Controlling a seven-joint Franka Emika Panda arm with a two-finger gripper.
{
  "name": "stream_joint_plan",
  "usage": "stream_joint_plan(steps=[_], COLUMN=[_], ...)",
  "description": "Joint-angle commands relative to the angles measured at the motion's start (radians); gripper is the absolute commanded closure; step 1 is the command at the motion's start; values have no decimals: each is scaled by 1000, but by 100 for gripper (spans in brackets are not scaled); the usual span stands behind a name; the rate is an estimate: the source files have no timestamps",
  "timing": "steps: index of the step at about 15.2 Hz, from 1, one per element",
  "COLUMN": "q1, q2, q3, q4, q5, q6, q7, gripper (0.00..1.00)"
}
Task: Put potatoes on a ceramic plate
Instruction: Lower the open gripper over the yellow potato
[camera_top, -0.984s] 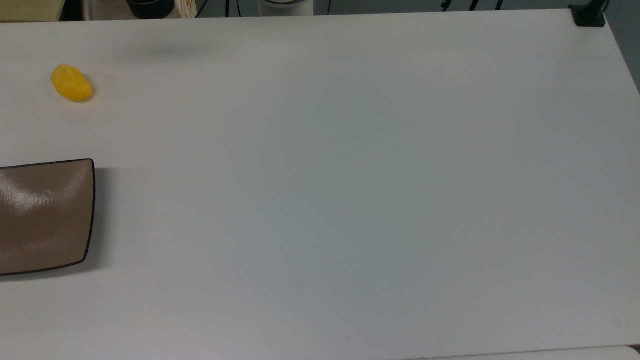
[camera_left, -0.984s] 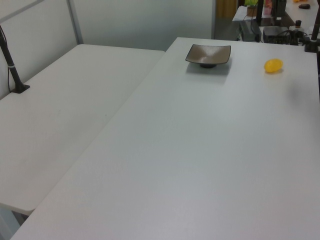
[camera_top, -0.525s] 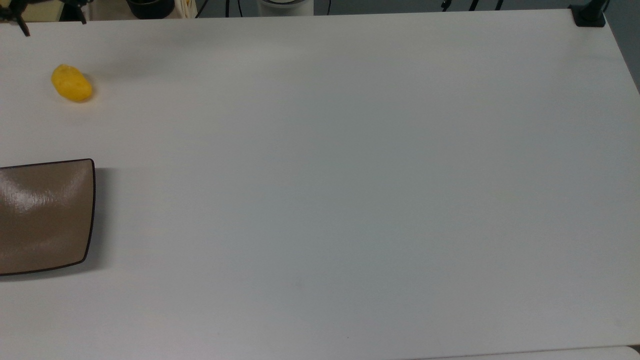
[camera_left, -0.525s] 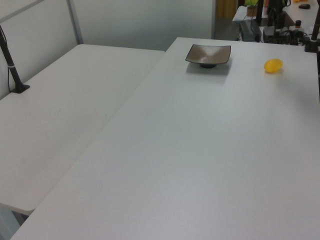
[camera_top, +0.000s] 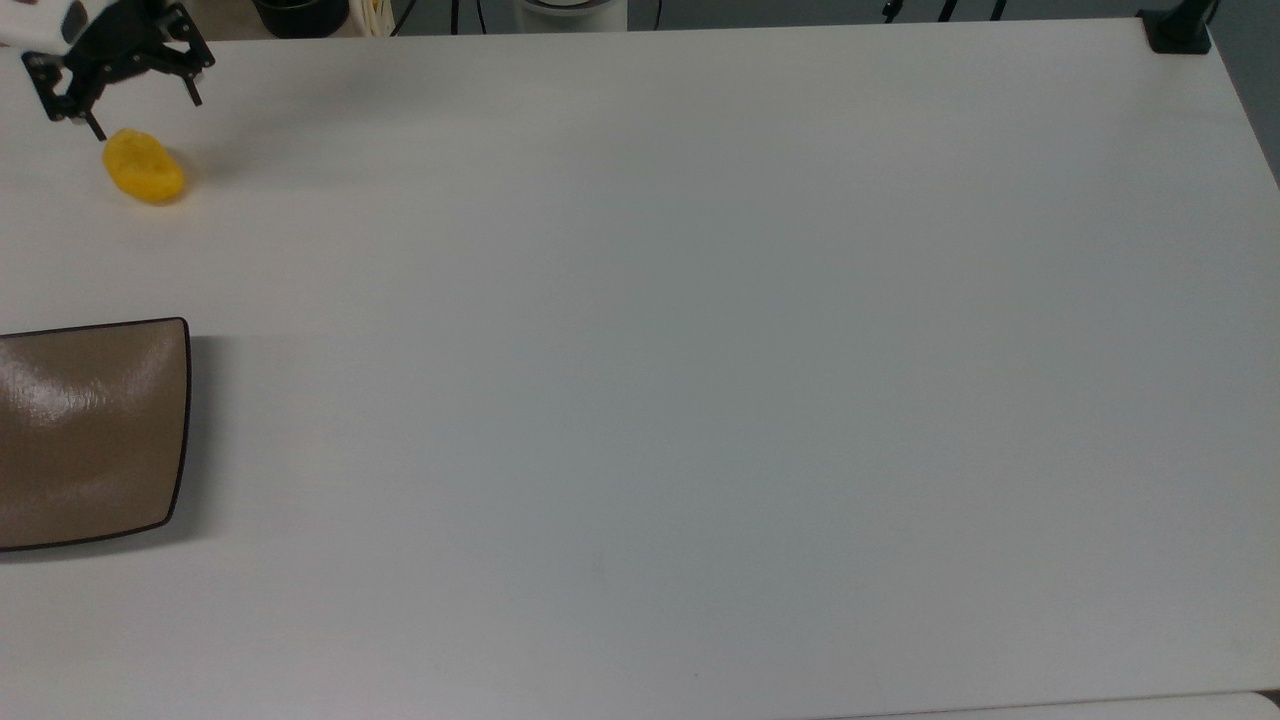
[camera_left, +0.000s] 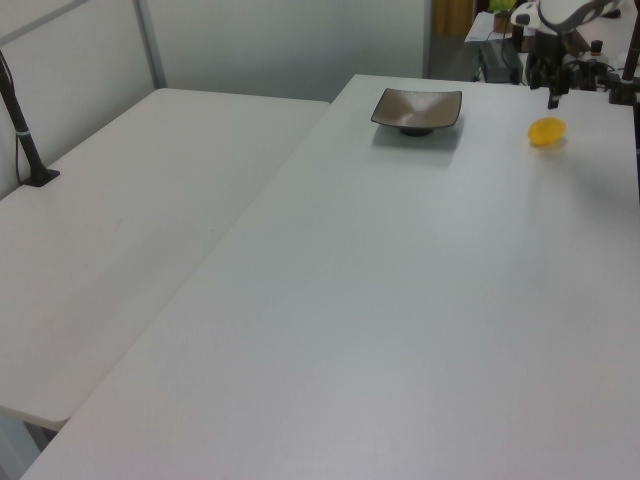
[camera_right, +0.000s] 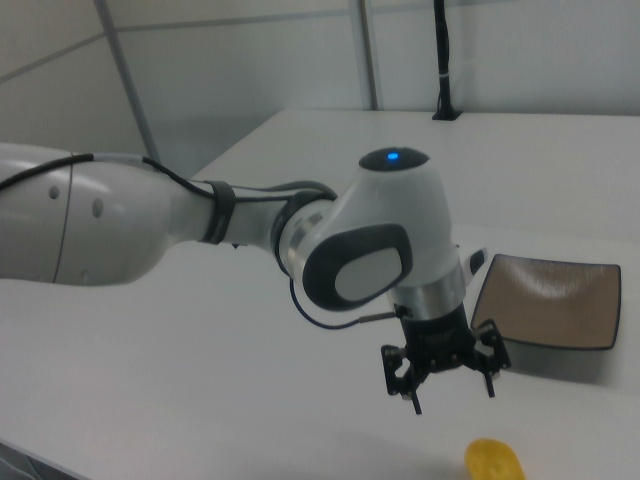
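Near the table (camera_top: 700, 350) edge, the gripper (camera_top: 140, 112) hangs above the potato (camera_top: 144, 167), fingers spread; the ceramic plate (camera_top: 90, 432) sits well apart.

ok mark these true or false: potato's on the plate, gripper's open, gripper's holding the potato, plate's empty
1. The potato is on the plate. False: it lies on the table, apart from the plate.
2. The gripper is open. True: its fingers are spread.
3. The gripper is holding the potato. False: it hangs above the potato with nothing between its fingers.
4. The plate is empty. True.
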Motion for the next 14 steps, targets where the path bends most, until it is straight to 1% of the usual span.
stream_joint_plan(steps=[1, 3, 6, 8, 10, 12, 14], q1=[-2, -18, -21, -24, -44, -55, -64], q2=[4, 24, 58, 71, 81, 97, 126], q3=[-3, -3, -3, -3, -3, -4, -3], q4=[-84, -84, -96, -110, -112, -118, -135], q5=[-1, -10, -24, -68, -108, -112, -112], q6=[119, 162, 237, 289, 300, 332, 404], q7=[-64, -70, -72, -67, -67, -66, -63], gripper=[0, 0, 0, 0, 0, 0, 0])
